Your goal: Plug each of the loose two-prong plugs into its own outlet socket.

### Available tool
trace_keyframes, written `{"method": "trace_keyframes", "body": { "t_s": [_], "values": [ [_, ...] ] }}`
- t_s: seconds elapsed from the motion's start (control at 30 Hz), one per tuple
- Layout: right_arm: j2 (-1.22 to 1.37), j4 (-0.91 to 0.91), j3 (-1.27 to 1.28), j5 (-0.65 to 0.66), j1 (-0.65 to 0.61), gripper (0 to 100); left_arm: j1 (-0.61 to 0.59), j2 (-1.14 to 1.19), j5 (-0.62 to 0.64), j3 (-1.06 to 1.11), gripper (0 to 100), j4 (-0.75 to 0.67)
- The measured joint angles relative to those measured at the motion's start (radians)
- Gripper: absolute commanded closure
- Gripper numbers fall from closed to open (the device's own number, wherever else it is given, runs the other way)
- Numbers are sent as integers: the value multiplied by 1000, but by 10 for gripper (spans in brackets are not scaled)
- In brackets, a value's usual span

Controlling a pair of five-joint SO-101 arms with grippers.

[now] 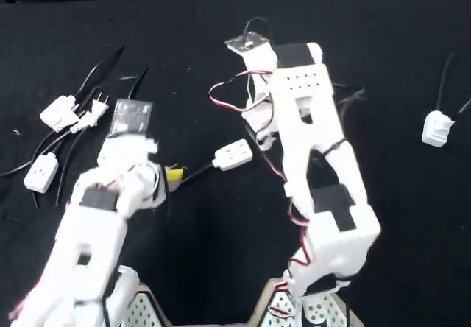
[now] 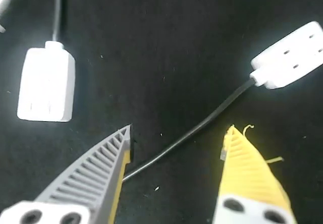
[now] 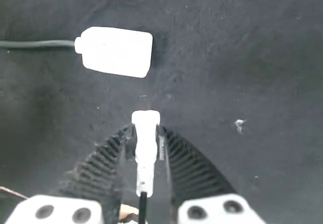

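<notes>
My right gripper (image 3: pixel 146 133) is shut on a white two-prong plug (image 3: pixel 146 135), whose cord runs back between the fingers. A white outlet socket (image 3: pixel 115 52) lies on the black table just ahead of the plug, a short gap away. My left gripper (image 2: pixel 179 133) is open, its grey and yellow fingers straddling the black cord (image 2: pixel 202 125) of an outlet socket (image 2: pixel 290 57) without touching it. In the high view that socket (image 1: pixel 235 154) lies mid-table between the left gripper (image 1: pixel 171 176) and the right arm (image 1: pixel 309 121).
Another white socket (image 2: pixel 45 85) lies near the left gripper. At the table's left are two sockets (image 1: pixel 40 172) (image 1: pixel 59 112) and a loose plug (image 1: pixel 99 110) with tangled cords. One more white block (image 1: pixel 438 128) sits far right. Red and white servo wires (image 1: pixel 232 95) loop beside the right arm.
</notes>
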Motion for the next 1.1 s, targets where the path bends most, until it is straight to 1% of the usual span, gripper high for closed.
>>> {"method": "trace_keyframes", "body": {
  "t_s": [0.07, 0.2, 0.27, 0.4, 0.47, 0.63, 0.77, 0.9, 1.1],
  "values": [
    [-44, 0, 2, 17, 28, 988, 0, 133, 3, -72, 715, 2],
    [-104, 0, 12, 58, 143, 988, 3, 354, 51, -207, 715, 5],
    [-124, 0, 44, 89, 207, 988, 31, 440, 66, -272, 715, 8],
    [-144, 0, 129, 160, 305, 988, 124, 582, 83, -356, 715, 8],
    [-163, 0, 158, 193, 341, 988, 160, 647, 124, -397, 715, 6],
    [-232, 0, 204, 256, 408, 988, 176, 792, 221, -489, 715, -20],
    [-295, -2, 264, 281, 431, 988, 178, 842, 273, -539, 715, -20],
    [-342, -31, 342, 288, 431, 988, 172, 842, 278, -552, 715, -20],
    [-365, -91, 425, 288, 433, 988, 130, 845, 278, -552, 715, -20]
  ]
}}
